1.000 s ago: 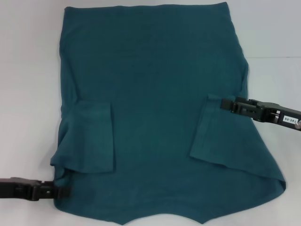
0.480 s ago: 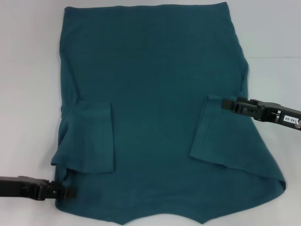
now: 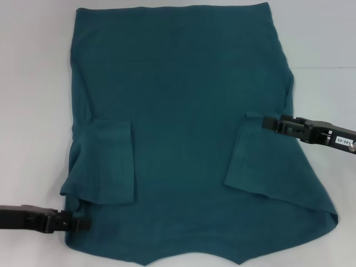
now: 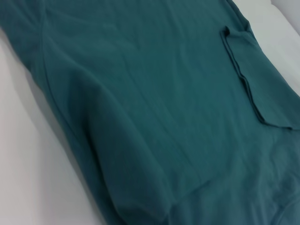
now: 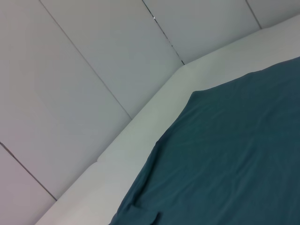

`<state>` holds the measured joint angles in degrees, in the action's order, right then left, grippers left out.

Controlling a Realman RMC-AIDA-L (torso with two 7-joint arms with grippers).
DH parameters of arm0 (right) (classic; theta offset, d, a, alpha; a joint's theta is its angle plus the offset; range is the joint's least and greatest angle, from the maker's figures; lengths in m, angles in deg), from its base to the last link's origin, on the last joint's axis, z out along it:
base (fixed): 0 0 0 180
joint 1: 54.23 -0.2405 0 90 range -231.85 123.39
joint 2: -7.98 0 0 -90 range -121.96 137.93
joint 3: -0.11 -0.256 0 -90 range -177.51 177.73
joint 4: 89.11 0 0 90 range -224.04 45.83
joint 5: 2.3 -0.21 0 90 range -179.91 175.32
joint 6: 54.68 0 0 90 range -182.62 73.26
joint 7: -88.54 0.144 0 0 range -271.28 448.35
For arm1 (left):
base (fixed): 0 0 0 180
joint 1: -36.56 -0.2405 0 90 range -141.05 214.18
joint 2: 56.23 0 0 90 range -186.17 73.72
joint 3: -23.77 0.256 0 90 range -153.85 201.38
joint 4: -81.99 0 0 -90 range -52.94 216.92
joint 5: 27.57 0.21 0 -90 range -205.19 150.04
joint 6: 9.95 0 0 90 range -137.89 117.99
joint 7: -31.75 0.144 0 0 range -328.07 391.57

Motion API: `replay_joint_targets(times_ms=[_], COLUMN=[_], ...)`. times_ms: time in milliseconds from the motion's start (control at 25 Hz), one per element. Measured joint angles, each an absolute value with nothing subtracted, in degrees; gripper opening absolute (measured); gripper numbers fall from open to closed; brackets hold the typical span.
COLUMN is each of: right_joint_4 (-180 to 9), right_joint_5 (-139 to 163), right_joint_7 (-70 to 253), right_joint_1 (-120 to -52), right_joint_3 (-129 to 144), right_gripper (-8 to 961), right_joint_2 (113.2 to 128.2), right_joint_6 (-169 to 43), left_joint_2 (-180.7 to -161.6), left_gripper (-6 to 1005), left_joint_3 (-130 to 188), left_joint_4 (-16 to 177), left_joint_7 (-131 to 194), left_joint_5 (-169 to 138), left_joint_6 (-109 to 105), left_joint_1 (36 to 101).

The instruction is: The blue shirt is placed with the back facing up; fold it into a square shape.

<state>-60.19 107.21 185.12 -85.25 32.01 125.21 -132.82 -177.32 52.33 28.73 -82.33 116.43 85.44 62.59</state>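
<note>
Head view: the blue shirt (image 3: 183, 111) is lying spread plain side up on the white table (image 3: 33, 83), filling most of the surface from 12 o'clock down to 6 o'clock.
Sleeves: both are lying folded inward over the body — the left sleeve (image 3: 108, 161) at about 8 o'clock, the right sleeve (image 3: 245, 156) at about 4 o'clock.
Left gripper: the left gripper (image 3: 78, 223) is reaching in from 8 o'clock and touching the shirt's edge just below the folded left sleeve; whether its jaws are pinching the cloth I cannot tell.
Right gripper: the right gripper (image 3: 268, 123) is coming in from 3 o'clock, its tip sitting at the upper corner of the folded right sleeve — jaw state unclear here too.
Left wrist view: teal fabric (image 4: 154, 108) is filling the frame, with a folded sleeve (image 4: 258, 84) lying flat farther off.
Right wrist view: the shirt's edge (image 5: 225, 154) is resting on the table (image 5: 140, 136), beside a panelled wall (image 5: 70, 70).
</note>
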Motion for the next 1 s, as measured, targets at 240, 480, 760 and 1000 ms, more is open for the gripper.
replay_joint_targets(times_ms=[240, 480, 760, 1000], right_joint_4=[-60.2, -60.2, -60.2, -60.2], right_joint_5=[107.2, 107.2, 107.2, 107.2], right_joint_7=[185.1, 185.2, 185.3, 185.3], right_joint_1=[-85.2, -85.2, -85.2, -85.2], right_joint_3=[32.0, 32.0, 32.0, 32.0], right_gripper=[915, 915, 915, 915], right_joint_2=[125.22, 125.22, 125.21, 125.14], right_joint_6=[-132.9, -132.9, -132.9, -132.8], left_joint_2=[-177.25, -177.25, -177.23, -177.08], left_gripper=[710, 709, 709, 709], left_joint_3=[52.4, 52.5, 52.5, 52.3], left_joint_4=[28.7, 28.7, 28.7, 28.7], left_joint_7=[-82.4, -82.6, -83.1, -83.5], left_joint_5=[116.5, 116.7, 118.0, 118.1], left_joint_6=[84.7, 84.1, 83.9, 84.0], left_joint_1=[62.8, 62.8, 62.7, 62.4])
